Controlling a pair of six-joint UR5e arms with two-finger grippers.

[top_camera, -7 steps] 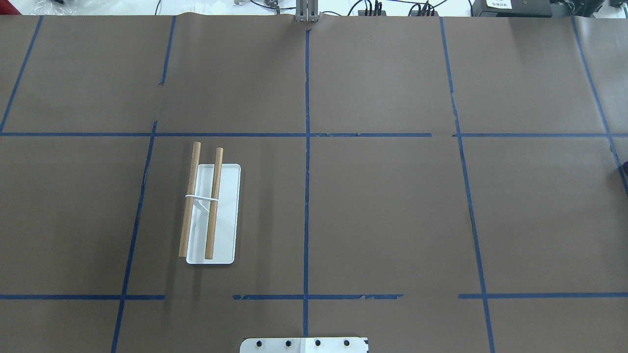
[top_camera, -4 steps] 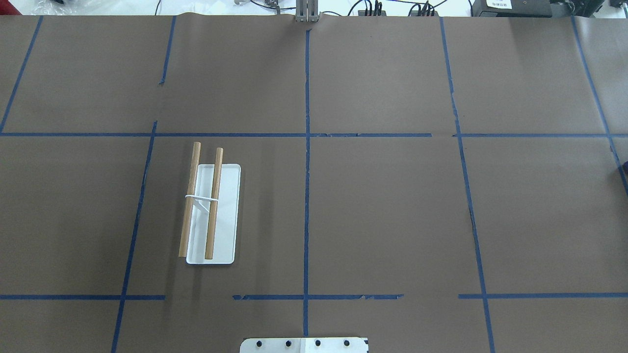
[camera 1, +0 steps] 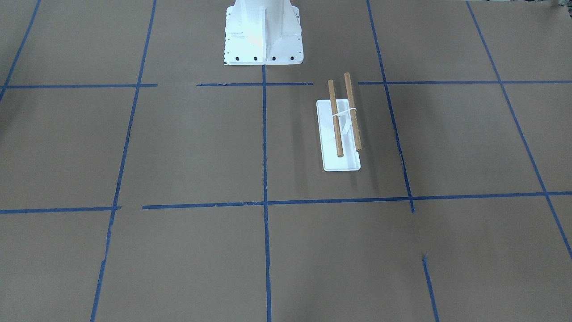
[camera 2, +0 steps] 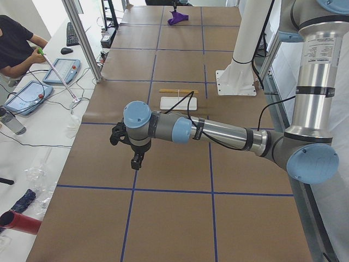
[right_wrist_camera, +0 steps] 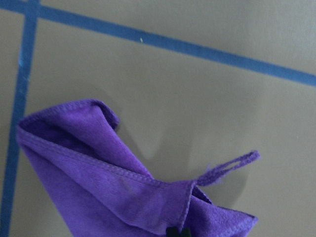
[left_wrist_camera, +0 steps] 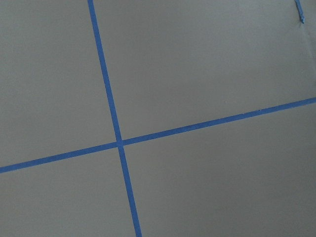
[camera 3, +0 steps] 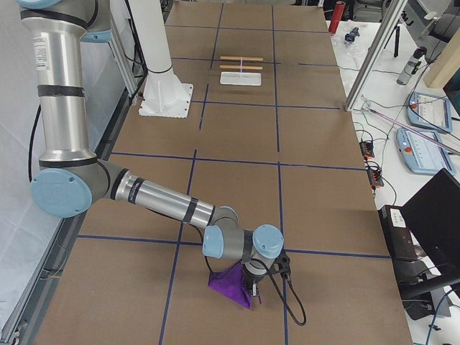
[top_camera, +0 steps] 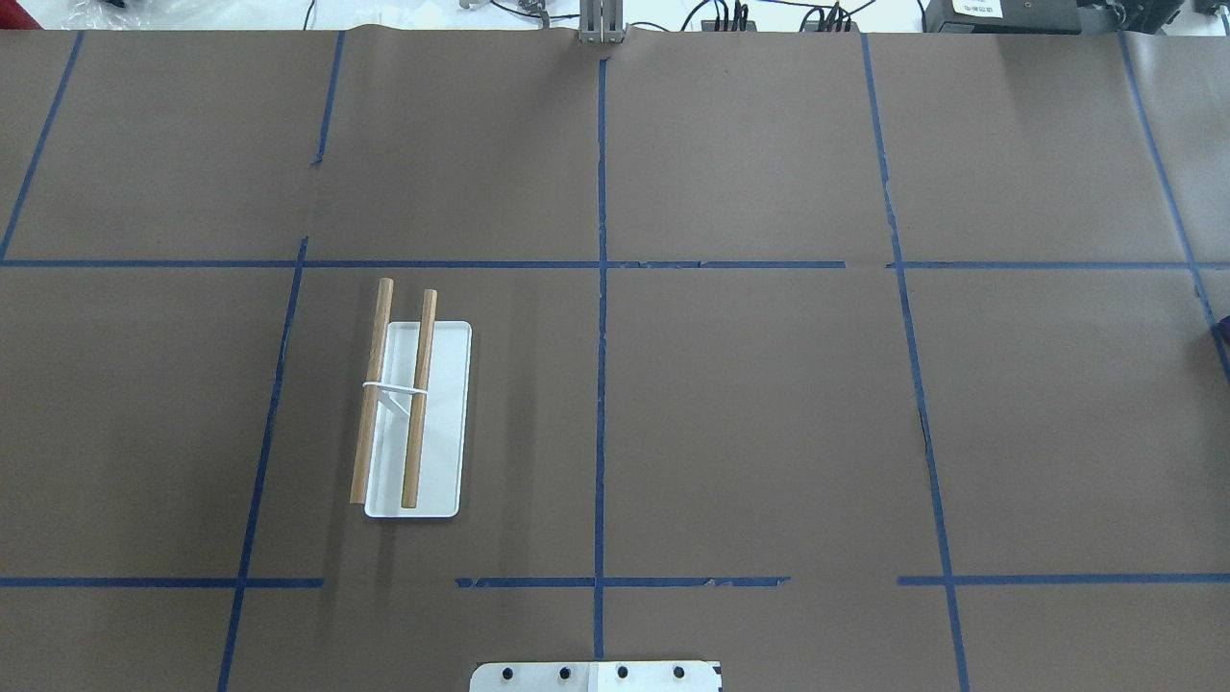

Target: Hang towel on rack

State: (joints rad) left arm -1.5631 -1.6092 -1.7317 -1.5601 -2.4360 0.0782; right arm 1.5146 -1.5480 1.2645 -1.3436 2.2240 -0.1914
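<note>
The brown paper-covered surface [top_camera: 769,432] is divided into squares by blue tape lines [top_camera: 601,384]. The white robot pedestal [camera 1: 263,31] is bolted at the middle of its near-robot edge.

The left arm [camera 2: 218,131] stretches low over the surface's left end, on the outer side of the rack. The left gripper [camera 2: 136,161] points down above the paper. It shows only from the side, so I cannot tell how far apart its fingers are. Its wrist camera sees only a tape crossing [left_wrist_camera: 119,143].

The right arm [camera 3: 158,198] reaches out to the surface's right end. There the right gripper [camera 3: 253,284] has its fingers [right_wrist_camera: 177,232] pinched closed on a gathered fold of the towel [camera 3: 230,284].

The rack [top_camera: 415,423] stands in the surface's left half, well apart from the towel. Its long side runs from the robot edge toward the far edge. One wooden rod [top_camera: 419,399] lies over the white base [top_camera: 447,423]. The other rod [top_camera: 372,389] overhangs the base's outer long edge. A white bracket [top_camera: 394,388] joins them mid-length.

The purple towel hangs from the fingers in a peaked bunch with its hanging loop [right_wrist_camera: 229,167] sticking out. Whether its lower corner touches the paper I cannot tell.

Beyond the far edge an operator [camera 2: 13,46] leans over a side table with teach pendants [camera 2: 24,97]. Cables [top_camera: 721,19] run along the far edge.
</note>
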